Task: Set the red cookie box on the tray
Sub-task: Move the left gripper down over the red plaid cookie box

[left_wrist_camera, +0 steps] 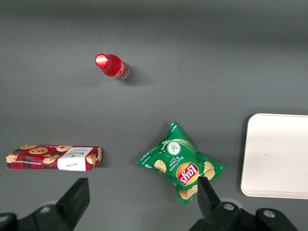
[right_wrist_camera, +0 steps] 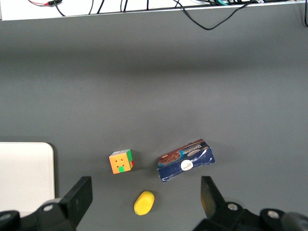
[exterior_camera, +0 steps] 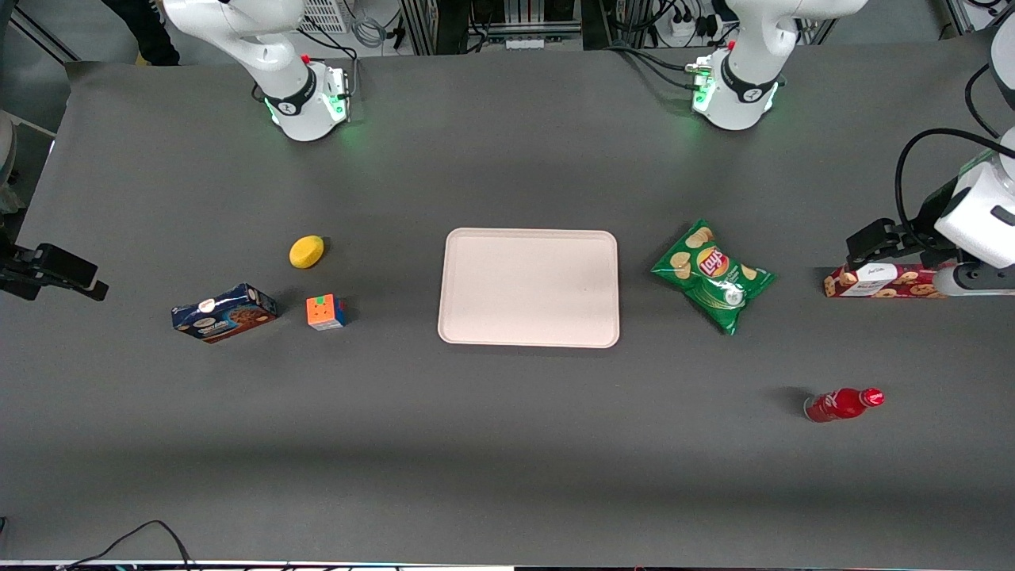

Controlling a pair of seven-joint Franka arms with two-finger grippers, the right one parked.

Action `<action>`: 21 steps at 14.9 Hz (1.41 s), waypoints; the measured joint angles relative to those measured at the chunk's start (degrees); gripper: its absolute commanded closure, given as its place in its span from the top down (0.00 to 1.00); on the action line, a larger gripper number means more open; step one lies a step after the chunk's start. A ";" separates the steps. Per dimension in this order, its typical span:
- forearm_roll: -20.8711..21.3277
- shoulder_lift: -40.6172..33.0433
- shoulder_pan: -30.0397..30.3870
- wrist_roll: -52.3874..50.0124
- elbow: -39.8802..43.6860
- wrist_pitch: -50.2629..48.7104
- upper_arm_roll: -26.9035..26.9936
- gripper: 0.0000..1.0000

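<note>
Nearest to the front camera stands the small red bottle [exterior_camera: 842, 404], upright on the dark grey table [exterior_camera: 507, 444], toward the working arm's end. It is well apart from everything else.

Farther from the camera than the bottle lies the red cookie box [exterior_camera: 880, 282], flat on the table at the working arm's end. Its white label patch and the brown cookie pictures face up. The left arm's gripper [left_wrist_camera: 140, 202] hangs above the table close to this box; in the front view its black body covers a part of the box. In the left wrist view the two dark fingers [left_wrist_camera: 76, 198] stand wide apart with nothing between them, and the box [left_wrist_camera: 54, 158] lies on the table below, not touched.

Between the red cookie box and the tray [exterior_camera: 529, 287] lies a green Lay's chip bag [exterior_camera: 711, 277], tilted and a little crumpled. It rests directly on the straight line from the box to the tray, near the tray's edge but not touching it. The tray is pale pinkish-cream with rounded corners and sits in the middle of the table.

Toward the parked arm's end there are three more things: a colourful puzzle cube [exterior_camera: 326, 312], just beside it a dark-blue cookie box [exterior_camera: 224, 312] lying tilted, and a yellow lemon [exterior_camera: 306, 251] a little farther from the camera than the cube.
</note>
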 measured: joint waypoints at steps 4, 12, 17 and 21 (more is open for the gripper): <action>0.04 0.15 0.00 0.22 -0.09 0.01 0.01 1.00; 8.38 3.15 3.66 35.38 -6.39 3.44 4.81 1.00; 9.57 3.57 6.13 71.82 -16.14 16.08 12.00 1.00; 9.51 3.78 7.77 90.25 -26.97 30.39 15.56 1.00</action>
